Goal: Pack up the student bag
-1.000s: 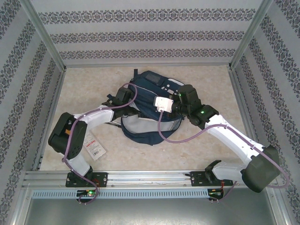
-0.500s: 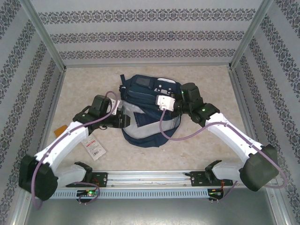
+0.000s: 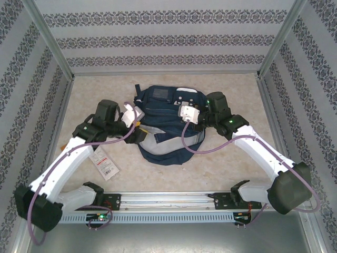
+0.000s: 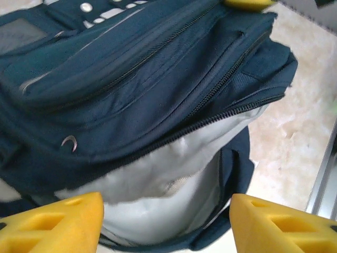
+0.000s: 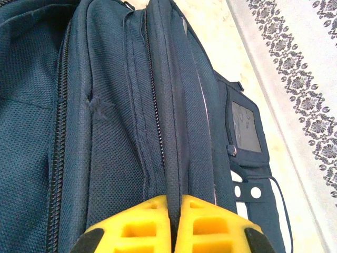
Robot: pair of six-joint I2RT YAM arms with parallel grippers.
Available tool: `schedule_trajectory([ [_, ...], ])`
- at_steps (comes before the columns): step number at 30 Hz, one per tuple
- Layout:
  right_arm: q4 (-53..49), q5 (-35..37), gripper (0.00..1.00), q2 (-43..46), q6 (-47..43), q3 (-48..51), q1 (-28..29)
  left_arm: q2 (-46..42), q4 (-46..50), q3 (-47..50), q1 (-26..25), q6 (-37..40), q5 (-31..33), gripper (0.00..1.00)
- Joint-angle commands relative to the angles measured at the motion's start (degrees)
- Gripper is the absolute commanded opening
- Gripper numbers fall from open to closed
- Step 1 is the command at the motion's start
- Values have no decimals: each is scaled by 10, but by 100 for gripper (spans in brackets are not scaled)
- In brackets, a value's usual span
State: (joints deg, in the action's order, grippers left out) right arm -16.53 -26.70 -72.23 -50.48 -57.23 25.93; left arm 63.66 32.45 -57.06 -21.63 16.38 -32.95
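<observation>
1. The student bag [image 3: 167, 105] lies in the middle of the bench [image 3: 100, 89] between the 2 arms. Its top points to 12 o'clock and its unzipped mouth to 6 o'clock.
2. At the bag's 3 o'clock, the right claw [image 3: 199, 119] is clamped on the student bag. In the right wrist view, its yellow fingers [image 5: 139, 224] press together on a raised ridge of navy fabric running beside a zip. The hold looks meant to pin that side so the soft bag cannot slide or fold over.
3. At the bag's 9 o'clock, the left claw [image 3: 138, 125] hangs with its fingers apart and nothing between them. The left wrist view looks down through that gap at the open compartment, where pale grey lining [image 4: 174, 168] shows under the navy flap.
4. The split of work appears deliberate: 1 arm anchors the bag while the other is free to widen the mouth or fetch something to go in. No item can be seen inside the lining, so the packing looks to be at an early stage.
5. A small white packet [image 3: 103, 164] lies flat on the bench at the bag's 7 o'clock, just beside the left forearm. Whether it is meant for the bag cannot be told.
6. The fabric is limp, so the mouth is likely to sag shut if the pinned ridge slips free.
</observation>
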Motion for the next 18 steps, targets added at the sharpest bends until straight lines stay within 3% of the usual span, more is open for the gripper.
schedule_trajectory([
  [1, 26, -44, 0, 5, 17, -11, -5, 31, 6, 1, 0, 232, -59, 73],
  [6, 26, -55, 0, 11, 27, -8, -6, 47, -169, 56, -1, 272, -2, 88],
  [11, 39, -71, 0, 17, 51, 0, -10, 82, -315, 80, -1, 262, 55, 86],
  [18, 44, -97, 0, 17, 66, 3, -20, 124, -413, 85, -1, 244, 118, 84],
])
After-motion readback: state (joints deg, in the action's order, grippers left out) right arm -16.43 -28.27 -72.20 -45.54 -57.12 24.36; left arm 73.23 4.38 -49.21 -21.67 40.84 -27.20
